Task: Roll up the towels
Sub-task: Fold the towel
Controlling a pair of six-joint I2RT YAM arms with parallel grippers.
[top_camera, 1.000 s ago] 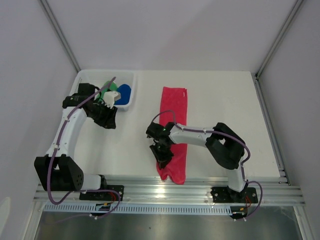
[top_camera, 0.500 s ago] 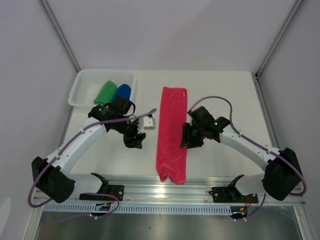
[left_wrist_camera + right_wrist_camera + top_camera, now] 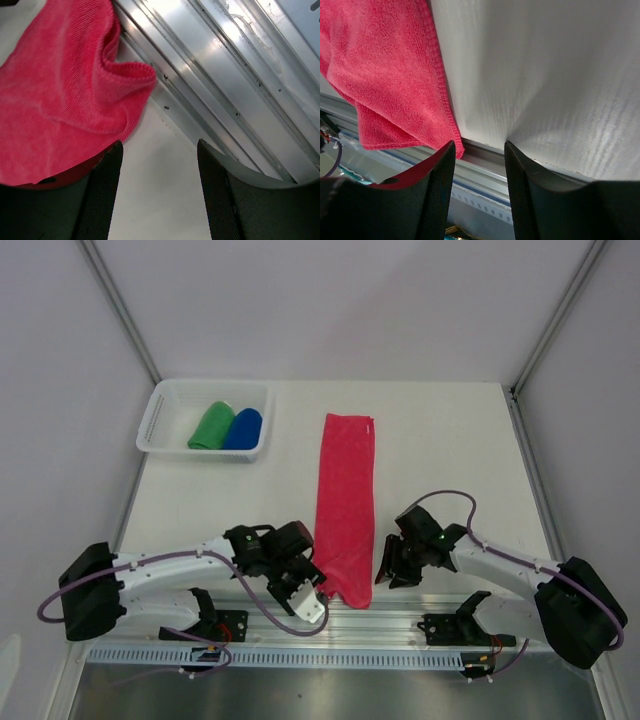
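This is a robotics lab test cell. A flat white tabletop (image 3: pixel 440 440) is boxed in by plain pale wall panels (image 3: pixel 340 300) on slanting aluminium corner struts (image 3: pixel 121 310). A white-and-black left robot arm (image 3: pixel 170 565) and a matching right robot arm (image 3: pixel 505 565) stand on a ribbed aluminium rail (image 3: pixel 380 618), just above a grey slotted cable duct (image 3: pixel 350 657).

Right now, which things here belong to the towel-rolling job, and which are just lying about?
Job: pink-red towel, flat on the table; green towel and blue towel, already rolled in the basket; left gripper and right gripper, both open beside the pink-red towel's near end.
Just there: basket; table; metal rail.
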